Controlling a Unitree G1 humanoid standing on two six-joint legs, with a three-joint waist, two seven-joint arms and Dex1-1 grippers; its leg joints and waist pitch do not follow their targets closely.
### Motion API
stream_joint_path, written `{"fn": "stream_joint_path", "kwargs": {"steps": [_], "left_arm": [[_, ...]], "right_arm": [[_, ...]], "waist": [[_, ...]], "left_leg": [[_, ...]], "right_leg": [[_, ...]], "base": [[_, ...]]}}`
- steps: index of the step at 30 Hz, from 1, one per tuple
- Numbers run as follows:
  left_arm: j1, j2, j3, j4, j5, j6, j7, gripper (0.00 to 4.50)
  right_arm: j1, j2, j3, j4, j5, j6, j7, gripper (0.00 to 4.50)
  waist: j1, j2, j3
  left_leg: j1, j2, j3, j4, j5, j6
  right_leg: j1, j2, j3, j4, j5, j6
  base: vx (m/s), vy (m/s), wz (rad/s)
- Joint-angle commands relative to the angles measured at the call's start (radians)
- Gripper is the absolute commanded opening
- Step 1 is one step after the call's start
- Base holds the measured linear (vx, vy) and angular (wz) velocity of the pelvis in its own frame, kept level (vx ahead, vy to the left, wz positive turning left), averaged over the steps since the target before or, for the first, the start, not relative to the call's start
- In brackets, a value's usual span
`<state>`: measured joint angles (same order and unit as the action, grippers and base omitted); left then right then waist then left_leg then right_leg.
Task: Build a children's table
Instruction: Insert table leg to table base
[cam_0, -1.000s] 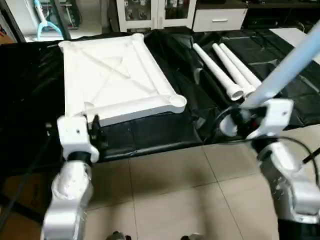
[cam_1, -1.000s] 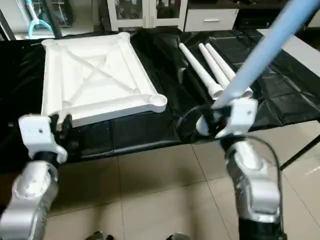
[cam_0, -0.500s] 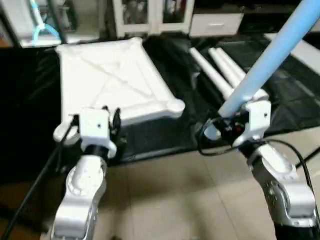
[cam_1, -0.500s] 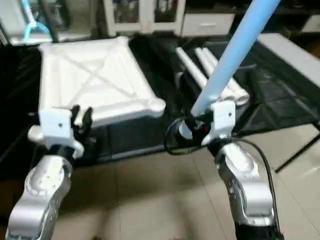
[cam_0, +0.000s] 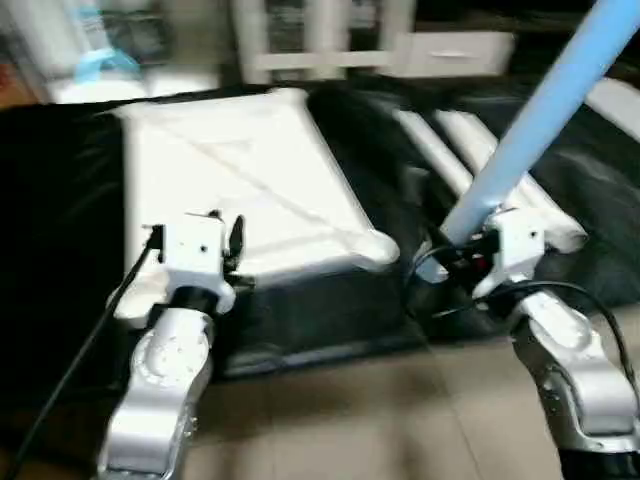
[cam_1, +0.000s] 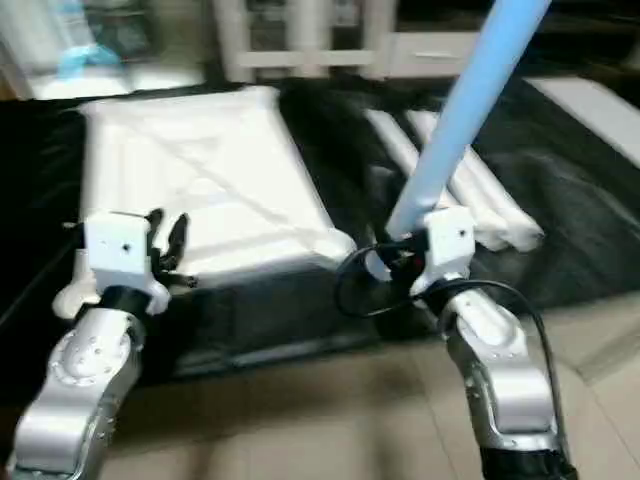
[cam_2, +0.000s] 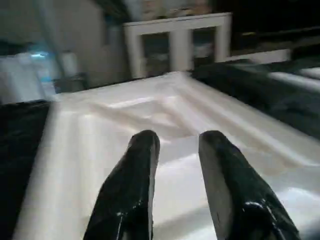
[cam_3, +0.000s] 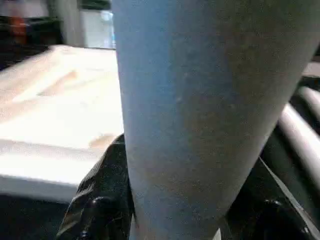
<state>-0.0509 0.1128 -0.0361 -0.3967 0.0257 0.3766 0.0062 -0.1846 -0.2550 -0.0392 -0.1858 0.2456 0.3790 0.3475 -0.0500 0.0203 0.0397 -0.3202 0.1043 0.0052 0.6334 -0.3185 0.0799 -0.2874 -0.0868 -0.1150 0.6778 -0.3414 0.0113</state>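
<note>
The children's table lies in parts on a black-covered bench. Its white tabletop (cam_0: 230, 180) is upside down, ribs showing, with a round corner socket (cam_0: 375, 245) at its near right. My left gripper (cam_0: 195, 228) hovers at the tabletop's near left edge. Its black fingers (cam_2: 140, 165) stand apart with nothing between them. My right gripper (cam_0: 462, 258) is shut on the thick end of one leg (cam_0: 540, 110), which slants up and to the right. This leg is held up above the bench, right of the tabletop. More legs (cam_0: 440, 155) lie flat on the bench behind it.
A black sheet (cam_0: 330, 300) hangs over the bench's front edge, with tiled floor (cam_0: 350, 420) below it. White cabinets (cam_0: 330, 40) stand behind the bench. A black cable (cam_0: 80, 360) runs down beside my left forearm.
My left gripper has risen to the tabletop's near edge and now points across it. The held leg stands steeper and sits further left. The camera has shifted too.
</note>
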Motion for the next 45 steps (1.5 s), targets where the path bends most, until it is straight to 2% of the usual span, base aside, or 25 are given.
{"fn": "stream_joint_path", "kwargs": {"steps": [1,2,3,4,5,7,8,10,11,12,13,14,15,19,21,22,23,24,25,26,27,28,32,38,45], "left_arm": [[-0.008,-0.014,-0.022,-0.017,0.006,0.012,-0.002,1.57],[-0.008,-0.014,-0.021,-0.017,0.006,0.012,-0.002,1.57],[-0.006,-0.018,-0.020,-0.016,0.003,0.015,-0.003,1.57],[-0.005,-0.022,-0.019,-0.013,0.001,0.016,-0.002,1.57],[-0.004,-0.024,-0.019,-0.011,0.000,0.017,-0.002,1.57],[-0.001,-0.026,-0.019,-0.006,-0.002,0.016,-0.001,1.57],[0.001,-0.030,-0.018,-0.003,-0.004,0.016,-0.001,1.57],[0.004,-0.032,-0.018,-0.002,-0.005,0.016,-0.001,1.57],[0.004,-0.033,-0.018,-0.002,-0.005,0.017,-0.001,1.57],[0.004,-0.033,-0.018,-0.002,-0.005,0.017,-0.001,1.57],[0.004,-0.035,-0.018,-0.002,-0.004,0.018,-0.001,1.57],[0.004,-0.036,-0.018,-0.003,-0.003,0.018,-0.001,1.57],[0.006,-0.040,-0.018,-0.005,-0.001,0.020,-0.001,1.57],[0.005,-0.041,-0.025,-0.005,-0.001,0.022,0.001,1.57],[0.005,-0.041,-0.025,-0.005,-0.001,0.022,0.001,1.57],[0.003,-0.045,-0.029,0.001,0.001,0.023,0.003,1.57],[0.002,-0.045,-0.030,0.001,0.002,0.024,0.003,1.57],[0.001,-0.044,-0.032,0.003,0.003,0.027,0.002,1.57],[0.000,-0.038,-0.039,0.008,0.004,0.026,-0.012,1.57],[0.002,-0.030,-0.044,0.010,-0.007,0.022,-0.034,1.57],[0.002,-0.030,-0.044,0.010,-0.007,0.022,-0.034,1.57],[0.006,-0.002,-0.062,0.011,-0.014,-0.002,-0.082,1.57],[-0.003,0.040,-0.086,0.021,-0.072,0.011,-0.192,1.57],[-0.022,0.136,-0.134,0.030,-0.190,0.026,-0.436,2.04],[-0.054,0.304,-0.229,0.078,-0.239,0.065,-0.726,2.69]], "right_arm": [[0.002,-0.015,-0.035,0.000,0.000,-0.031,-0.010,1.86],[0.002,-0.016,-0.035,0.002,-0.002,-0.036,-0.011,1.86],[0.002,-0.006,-0.049,0.004,0.013,-0.033,-0.016,1.86],[0.001,0.003,-0.063,0.007,0.028,-0.028,-0.023,1.86],[-0.001,0.009,-0.071,0.010,0.037,-0.026,-0.029,1.86],[0.000,-0.001,-0.061,0.014,0.027,-0.034,-0.018,1.86],[0.000,-0.004,-0.054,0.015,0.020,-0.037,-0.010,1.86],[0.001,-0.004,-0.049,0.015,0.018,-0.037,-0.002,1.86],[0.001,-0.006,-0.047,0.015,0.017,-0.037,0.000,1.86],[0.001,-0.008,-0.044,0.015,0.014,-0.038,0.002,1.86],[0.002,-0.008,-0.043,0.016,0.015,-0.040,0.002,1.86],[0.001,-0.008,-0.043,0.017,0.016,-0.040,0.002,1.86],[0.001,-0.007,-0.046,0.019,0.017,-0.042,0.003,1.86],[-0.001,-0.011,-0.051,0.025,0.021,-0.044,0.007,1.86],[-0.001,-0.011,-0.051,0.025,0.021,-0.044,0.007,1.86],[-0.001,-0.016,-0.056,0.027,0.023,-0.044,0.010,1.86],[-0.002,-0.017,-0.056,0.027,0.023,-0.044,0.010,1.86],[-0.002,-0.018,-0.058,0.028,0.025,-0.044,0.010,1.86],[-0.001,-0.019,-0.061,0.027,0.036,-0.041,0.016,1.86],[0.000,-0.021,-0.063,0.026,0.044,-0.039,0.024,1.86],[0.000,-0.021,-0.063,0.026,0.044,-0.039,0.024,1.86],[0.002,-0.024,-0.071,0.020,0.070,-0.033,0.047,1.86],[-0.008,-0.035,-0.095,0.037,0.083,-0.027,0.053,1.86],[-0.050,-0.045,-0.128,0.093,0.120,-0.059,0.095,1.86],[-0.067,-0.114,-0.032,0.134,0.183,-0.083,0.389,1.86]], "waist": [[-0.045,0.018,-0.062],[-0.049,-0.011,-0.057],[-0.044,-0.025,-0.058],[-0.003,-0.099,-0.025],[0.035,-0.100,-0.048],[0.035,-0.096,-0.039],[0.036,-0.087,-0.038],[0.044,-0.045,-0.017],[0.049,-0.018,-0.016],[0.054,0.004,-0.018],[0.033,0.049,-0.026],[-0.012,0.069,-0.045],[-0.014,0.049,-0.064],[-0.032,0.023,-0.038],[-0.034,-0.006,-0.032],[-0.025,-0.051,-0.034],[0.016,-0.072,-0.050],[0.019,-0.065,-0.054],[0.027,-0.072,-0.055],[0.032,-0.058,-0.059],[0.032,-0.058,-0.059],[0.035,-0.029,-0.053],[0.042,0.016,-0.065],[0.048,0.004,-0.039],[0.039,0.015,-0.038]], "left_leg": [[0.188,0.146,-0.204,-0.070,0.542,0.601],[0.135,0.096,-0.198,-0.083,0.436,0.441],[0.152,0.078,-0.108,-0.065,0.331,0.287],[0.024,-0.070,0.004,-0.030,0.055,0.168],[-0.032,-0.104,0.066,0.102,-0.055,0.125],[-0.085,-0.084,0.065,0.142,0.048,0.058],[-0.084,-0.078,0.067,0.142,0.069,0.040],[-0.104,-0.018,0.055,0.096,0.195,-0.007],[-0.111,0.014,0.051,0.043,0.190,-0.001],[-0.083,0.038,0.046,0.012,0.160,-0.007],[-0.031,0.099,0.003,-0.081,0.039,-0.020],[0.051,0.152,-0.093,-0.129,-0.303,0.046],[0.084,0.167,-0.113,-0.127,-0.420,0.112],[0.046,0.124,-0.052,-0.144,-0.306,0.190],[0.030,0.098,-0.006,-0.159,-0.389,0.161],[-0.005,0.052,0.034,-0.119,-0.409,0.127],[-0.048,-0.027,0.092,0.066,-0.194,0.088],[-0.086,-0.011,0.069,0.100,-0.079,0.066],[-0.122,-0.010,0.057,0.063,0.178,0.004],[-0.115,-0.005,0.057,0.036,0.266,-0.017],[-0.115,-0.005,0.057,0.036,0.266,-0.017],[-0.081,0.029,0.068,-0.052,0.439,-0.033],[-0.038,0.124,0.037,-0.060,0.285,-0.013],[-0.037,0.111,0.091,-0.097,-0.183,-0.109],[-0.044,0.110,0.100,-0.103,-0.224,-0.116]], "right_leg": [[-0.173,0.016,0.053,0.070,-0.161,0.067],[-0.164,-0.014,0.130,0.048,-0.016,0.048],[-0.164,-0.029,0.155,-0.007,0.069,-0.001],[-0.005,-0.027,0.236,-0.137,0.002,0.046],[0.086,-0.072,0.312,-0.152,-0.033,0.010],[0.106,-0.039,0.295,-0.133,0.089,0.000],[0.105,-0.047,0.290,-0.139,0.116,-0.013],[0.089,-0.067,0.242,-0.200,-0.068,-0.151],[0.099,-0.046,0.208,-0.217,-0.205,-0.187],[0.089,-0.040,0.185,-0.224,-0.272,-0.183],[0.084,0.030,0.096,-0.173,-0.255,-0.125],[-0.006,0.078,0.044,0.011,-0.184,-0.070],[-0.049,0.061,0.061,0.064,-0.114,0.002],[-0.099,0.039,0.063,0.070,0.073,0.069],[-0.094,0.011,0.080,-0.006,0.151,0.028],[-0.045,-0.052,0.140,-0.123,0.047,0.015],[0.029,-0.157,0.254,-0.202,-0.296,-0.032],[0.062,-0.190,0.275,-0.193,-0.313,-0.072],[0.058,-0.111,0.216,-0.124,0.137,-0.086],[0.049,-0.090,0.191,-0.098,0.363,-0.108],[0.049,-0.090,0.191,-0.098,0.363,-0.108],[0.004,-0.013,0.119,-0.073,0.682,-0.127],[-0.033,-0.025,0.114,-0.076,0.392,-0.214],[-0.042,-0.048,0.127,-0.118,0.015,-0.245],[-0.051,-0.055,0.134,-0.126,-0.083,-0.199]], "base": [[0.193,-0.105,0.53],[0.125,-0.119,0.31],[0.001,-0.140,0.35],[0.001,-0.140,0.35],[0.035,-0.117,0.41],[0.172,-0.071,0.24],[0.160,-0.062,0.09],[0.141,-0.027,0.03],[0.143,0.024,-0.05],[0.167,0.100,0.02],[0.167,0.100,0.02],[0.193,0.162,-0.07],[0.188,0.128,-0.12],[0.162,0.088,-0.03],[0.133,-0.030,-0.01],[0.133,-0.064,-0.03],[0.132,-0.099,0.03],[0.143,-0.085,0.02],[0.143,-0.085,0.02],[0.143,-0.059,-0.10],[0.112,-0.025,-0.07],[0.112,-0.025,-0.07],[0.077,0.067,-0.03],[-0.023,0.055,0.05],[0.000,0.000,0.00]]}}
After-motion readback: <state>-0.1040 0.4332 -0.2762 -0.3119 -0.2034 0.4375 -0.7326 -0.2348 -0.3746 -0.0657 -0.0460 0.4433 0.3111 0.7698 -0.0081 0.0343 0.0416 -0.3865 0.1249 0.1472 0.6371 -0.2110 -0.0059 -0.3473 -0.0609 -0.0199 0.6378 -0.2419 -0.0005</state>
